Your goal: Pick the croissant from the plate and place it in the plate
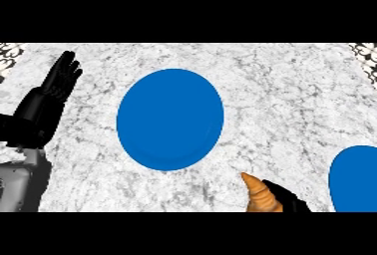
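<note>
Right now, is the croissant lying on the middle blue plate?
No, the croissant is held in the right hand, short of the middle plate.

text check | I can't read any words, labels, brands or numbers anywhere | plates and counter look unmarked to me
</note>
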Robot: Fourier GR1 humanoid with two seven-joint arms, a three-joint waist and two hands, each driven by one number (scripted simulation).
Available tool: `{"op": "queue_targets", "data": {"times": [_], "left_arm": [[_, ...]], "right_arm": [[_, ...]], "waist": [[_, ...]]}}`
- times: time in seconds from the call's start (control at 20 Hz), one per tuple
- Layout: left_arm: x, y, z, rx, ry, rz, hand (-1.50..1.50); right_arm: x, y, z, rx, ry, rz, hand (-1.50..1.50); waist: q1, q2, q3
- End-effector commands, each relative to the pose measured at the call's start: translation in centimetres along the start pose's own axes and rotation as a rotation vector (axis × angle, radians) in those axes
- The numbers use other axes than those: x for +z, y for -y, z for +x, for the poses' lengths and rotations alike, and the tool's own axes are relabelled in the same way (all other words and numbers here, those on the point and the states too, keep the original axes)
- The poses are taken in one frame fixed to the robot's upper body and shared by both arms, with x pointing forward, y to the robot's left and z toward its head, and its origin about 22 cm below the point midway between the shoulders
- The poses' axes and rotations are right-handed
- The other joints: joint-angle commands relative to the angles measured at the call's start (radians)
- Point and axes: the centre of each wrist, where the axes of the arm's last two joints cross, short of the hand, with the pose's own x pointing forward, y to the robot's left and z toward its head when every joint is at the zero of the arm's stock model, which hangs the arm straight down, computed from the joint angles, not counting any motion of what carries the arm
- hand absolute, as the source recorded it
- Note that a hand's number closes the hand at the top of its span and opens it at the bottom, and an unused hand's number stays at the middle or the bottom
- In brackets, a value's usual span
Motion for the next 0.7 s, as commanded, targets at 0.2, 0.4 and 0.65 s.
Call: {"op": "queue_targets", "data": {"times": [0.2,0.4,0.65], "left_arm": [[-0.2,1.0,0.2,0.010,0.040,-0.036,0.00],[-0.1,0.9,-0.2,0.006,0.031,-0.053,0.00],[-1.3,1.1,1.3,0.005,0.053,-0.055,0.00]], "right_arm": [[-2.6,-1.8,3.4,-0.170,-0.150,0.050,1.50],[-3.2,-2.5,3.2,-0.196,-0.164,0.082,1.50],[-4.5,-4.0,2.9,-0.175,-0.191,0.111,1.50]], "waist": [[0.042,0.017,0.000],[0.059,0.023,-0.001],[0.064,0.025,-0.001]]}}
